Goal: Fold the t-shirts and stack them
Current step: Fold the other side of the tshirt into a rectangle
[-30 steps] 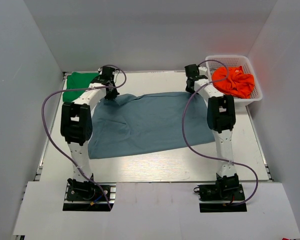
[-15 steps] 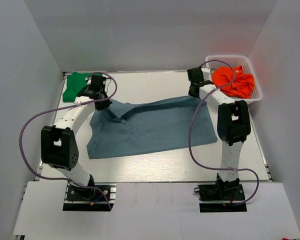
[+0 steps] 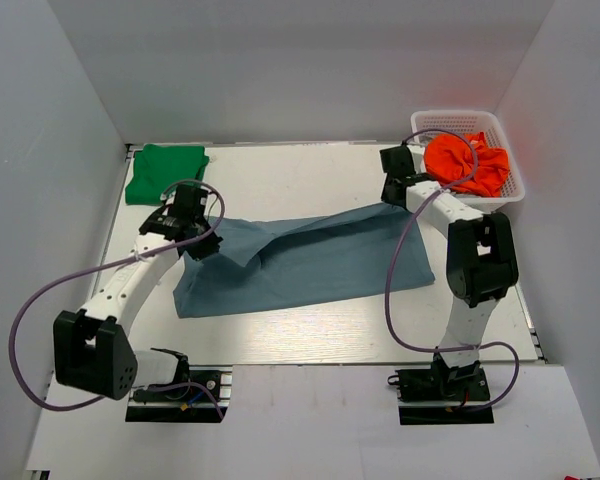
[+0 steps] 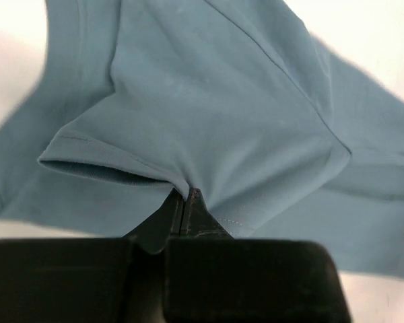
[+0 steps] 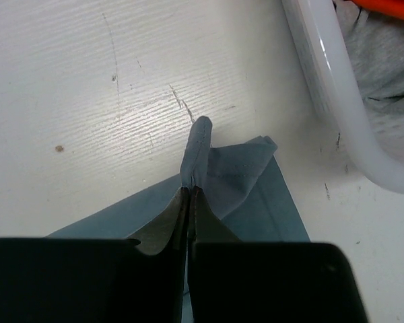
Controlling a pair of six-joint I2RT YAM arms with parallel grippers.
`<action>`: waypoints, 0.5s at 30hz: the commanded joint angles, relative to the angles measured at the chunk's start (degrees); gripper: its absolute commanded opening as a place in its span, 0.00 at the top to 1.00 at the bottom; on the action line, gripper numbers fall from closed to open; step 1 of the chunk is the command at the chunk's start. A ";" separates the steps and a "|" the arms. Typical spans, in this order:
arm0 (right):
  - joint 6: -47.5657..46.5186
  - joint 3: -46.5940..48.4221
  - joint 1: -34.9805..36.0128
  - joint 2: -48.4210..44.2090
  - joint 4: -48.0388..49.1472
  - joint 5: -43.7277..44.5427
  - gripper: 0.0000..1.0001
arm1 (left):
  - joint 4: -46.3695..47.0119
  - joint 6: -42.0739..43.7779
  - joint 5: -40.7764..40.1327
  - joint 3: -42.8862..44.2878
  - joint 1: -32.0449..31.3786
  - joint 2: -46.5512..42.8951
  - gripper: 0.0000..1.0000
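Observation:
The slate-blue t-shirt (image 3: 300, 262) lies across the table's middle, its far edge lifted and drawn toward the near side. My left gripper (image 3: 192, 240) is shut on its left sleeve end; in the left wrist view the cloth (image 4: 209, 108) hangs from the gripper (image 4: 186, 195). My right gripper (image 3: 395, 198) is shut on the shirt's far right corner, which shows as a pinched tip (image 5: 196, 151) above the gripper (image 5: 190, 192). The green t-shirt (image 3: 165, 170) lies folded at the far left corner.
A white basket (image 3: 508, 195) at the far right holds an orange cloth (image 3: 467, 162); its rim (image 5: 337, 94) stands close to the right gripper. Grey walls enclose the table on three sides. Purple cables loop from both arms.
Both grippers have drawn the shirt's far edge toward the near side. The left arm has swung down and left, uncovering the green shirt. The blue shirt is now narrower front to back.

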 commanded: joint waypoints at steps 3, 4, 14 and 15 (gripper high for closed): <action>-1.16 -2.77 -0.01 -4.46 2.14 -1.30 1.00 | -3.61 -3.61 5.56 -5.38 -2.26 -5.12 1.00; -1.42 -3.73 0.17 -4.55 2.49 -1.40 1.00 | -3.61 -3.61 5.56 -5.90 -3.04 -5.82 1.00; 1.11 -13.48 -0.45 -10.52 1.00 -0.35 0.79 | -2.29 0.96 14.10 -13.91 -7.27 -11.80 0.00; 1.73 -14.27 -0.36 -11.05 0.91 0.01 0.79 | -2.29 0.96 12.61 -13.91 -7.79 -11.80 0.00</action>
